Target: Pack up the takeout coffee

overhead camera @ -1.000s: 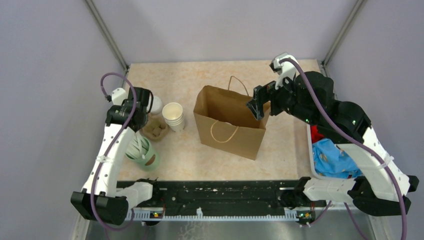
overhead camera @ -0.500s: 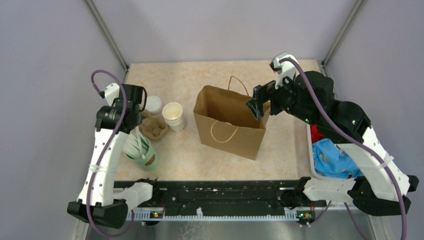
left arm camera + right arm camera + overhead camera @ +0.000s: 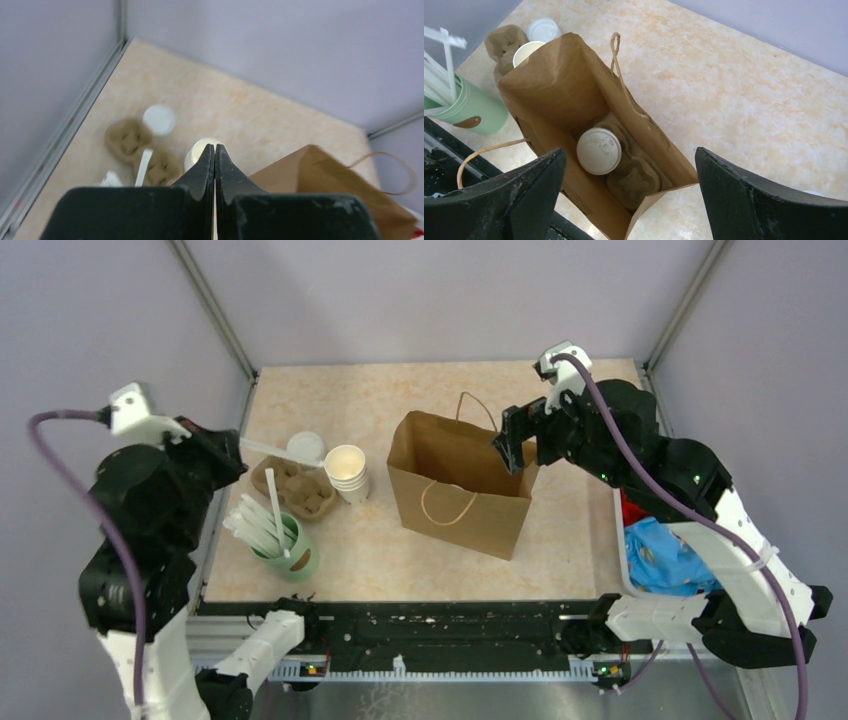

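Observation:
The takeout coffee (image 3: 598, 150), a cup with a white lid, stands inside the open brown paper bag (image 3: 462, 485) in a cardboard carrier (image 3: 634, 180), shown in the right wrist view. My right gripper (image 3: 515, 450) hovers open and empty over the bag's far right rim, its jaws (image 3: 629, 152) spread wide across the bag's mouth. My left gripper (image 3: 228, 455) is raised high at the left, away from the bag, with its jaws (image 3: 214, 150) shut. A thin white stick (image 3: 270, 448) shows off its tips in the top view. I cannot tell whether it is held.
A stack of lidless cream cups (image 3: 346, 472), a loose white lid (image 3: 306, 447) and an empty cardboard carrier (image 3: 295, 490) sit left of the bag. A green cup of white straws (image 3: 290, 552) stands nearer. A bin of cloth (image 3: 665, 550) is at the right edge.
My left arm has lifted and swung left and back, away from the carrier and the lid. The right gripper has stayed over the bag, almost still.

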{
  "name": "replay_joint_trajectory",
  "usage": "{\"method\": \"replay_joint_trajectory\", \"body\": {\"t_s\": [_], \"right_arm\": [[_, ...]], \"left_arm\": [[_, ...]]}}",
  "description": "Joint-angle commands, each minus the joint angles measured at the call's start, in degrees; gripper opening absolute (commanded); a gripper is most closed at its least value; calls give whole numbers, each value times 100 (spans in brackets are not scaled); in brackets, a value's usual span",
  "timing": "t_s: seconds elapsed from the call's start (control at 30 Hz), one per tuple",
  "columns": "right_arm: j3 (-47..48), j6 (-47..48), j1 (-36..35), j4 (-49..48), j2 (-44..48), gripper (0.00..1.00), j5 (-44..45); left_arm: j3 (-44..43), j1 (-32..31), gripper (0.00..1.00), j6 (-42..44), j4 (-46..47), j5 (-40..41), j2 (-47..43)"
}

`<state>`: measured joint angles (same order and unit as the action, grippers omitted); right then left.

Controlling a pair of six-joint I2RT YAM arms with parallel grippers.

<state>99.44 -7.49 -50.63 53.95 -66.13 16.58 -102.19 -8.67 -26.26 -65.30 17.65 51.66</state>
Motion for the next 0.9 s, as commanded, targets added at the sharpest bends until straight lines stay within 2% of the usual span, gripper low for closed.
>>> {"method": "replay_joint_trajectory", "body": {"t_s": [0.0, 0.1, 0.2, 0.4, 0.6, 0.67, 0.77, 0.87], "right_arm": [[336, 106, -52, -267, 67, 99, 343], [356, 147, -52, -325, 175, 99, 503], [364, 173, -48, -402, 284, 99, 649], [401, 140, -52, -380, 455, 99, 806], [366, -1, -52, -368, 718, 99, 1011], [356, -22, -52, -395, 822, 99, 1091], [378, -40, -52, -455, 980, 99, 1176], [430, -85, -52, -503, 1092, 99, 1222]], "left_arm": [[-774, 15, 0, 865, 1624, -1636, 6], [-1108, 14, 0, 986, 1982, -2559, 292], [-919, 14, 0, 994, 2473, -3285, 442], [122, 23, 0, 325, 3902, -4989, 752], [1240, -55, 0, -581, 5258, -6124, 1054], [1599, -647, 0, -693, 5546, -5913, 1134], [1808, -1984, 0, -321, 5497, -4810, 1357], [1862, -2621, 0, -243, 5463, -4449, 1709]]}}
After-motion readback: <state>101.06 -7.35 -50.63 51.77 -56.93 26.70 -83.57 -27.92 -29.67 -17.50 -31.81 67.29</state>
